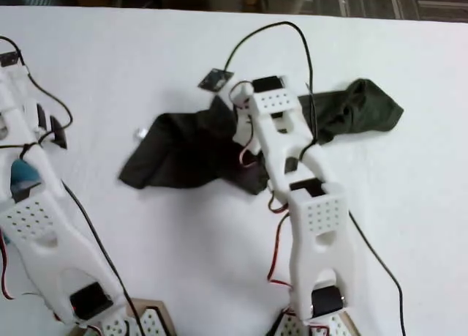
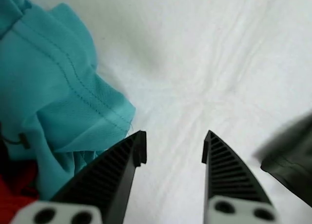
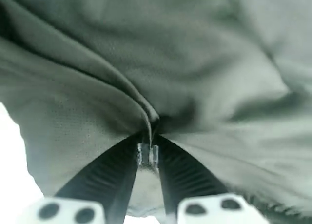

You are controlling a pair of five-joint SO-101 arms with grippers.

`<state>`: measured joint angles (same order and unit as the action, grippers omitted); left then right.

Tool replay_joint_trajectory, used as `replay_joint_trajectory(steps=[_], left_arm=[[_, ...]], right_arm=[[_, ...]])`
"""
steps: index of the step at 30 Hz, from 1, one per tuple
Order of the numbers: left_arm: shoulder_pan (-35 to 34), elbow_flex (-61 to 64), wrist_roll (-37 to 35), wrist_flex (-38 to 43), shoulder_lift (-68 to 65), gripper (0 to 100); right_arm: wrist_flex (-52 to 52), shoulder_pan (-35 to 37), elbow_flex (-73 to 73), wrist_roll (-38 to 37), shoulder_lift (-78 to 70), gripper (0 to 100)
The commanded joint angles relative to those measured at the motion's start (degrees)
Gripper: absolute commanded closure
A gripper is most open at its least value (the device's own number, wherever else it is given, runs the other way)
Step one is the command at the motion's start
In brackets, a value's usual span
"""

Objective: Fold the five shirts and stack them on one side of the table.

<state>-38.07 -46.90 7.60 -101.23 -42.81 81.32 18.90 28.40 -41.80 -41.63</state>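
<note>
A dark green shirt (image 1: 183,149) lies crumpled across the middle of the white table (image 1: 131,50), one end bunched at the far right (image 1: 365,105). My right arm (image 1: 274,105) stands over its middle. In the right wrist view my right gripper (image 3: 147,153) is shut on a raised fold of the dark shirt (image 3: 161,63). My left gripper (image 2: 173,148) is open above bare tablecloth at the left side, with nothing between its fingers. A teal shirt (image 2: 53,87) lies bunched beside it, over red cloth (image 2: 14,190). A corner of the dark shirt (image 2: 290,160) lies farther off.
The right arm's small dark wrist camera shows above the table just beyond the shirt. Black cables (image 1: 307,58) loop over the right arm and the shirt. Both arm bases (image 1: 314,321) sit at the near edge. Bare cloth stretches along the far side and the near middle.
</note>
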Motion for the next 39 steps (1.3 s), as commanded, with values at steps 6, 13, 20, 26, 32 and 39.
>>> replay_joint_trajectory(steps=[6, 13, 20, 26, 32, 39], left_arm=[[-0.26, -0.22, 0.26, -0.79, 0.35, 78], [2.64, 2.42, 1.23, -0.7, 0.44, 78], [4.4, 2.51, 1.14, -0.7, 0.88, 78], [4.13, 2.42, 1.32, -0.7, 0.97, 78], [4.13, 2.33, 1.32, -0.7, 0.88, 78], [4.13, 2.33, 1.32, -0.7, 0.53, 78]], right_arm=[[3.65, -0.4, 2.73, -0.26, 16.75, 97.8], [7.34, -0.31, 2.46, -0.35, 31.96, 97.8], [7.16, -0.04, -4.22, -0.09, 29.93, 97.8], [-9.27, 2.33, -21.71, 0.18, 21.93, 97.8], [-10.15, 2.68, -23.91, 0.26, 18.51, 86.5], [-5.93, 7.87, -31.21, 2.11, 29.76, 80.0]])
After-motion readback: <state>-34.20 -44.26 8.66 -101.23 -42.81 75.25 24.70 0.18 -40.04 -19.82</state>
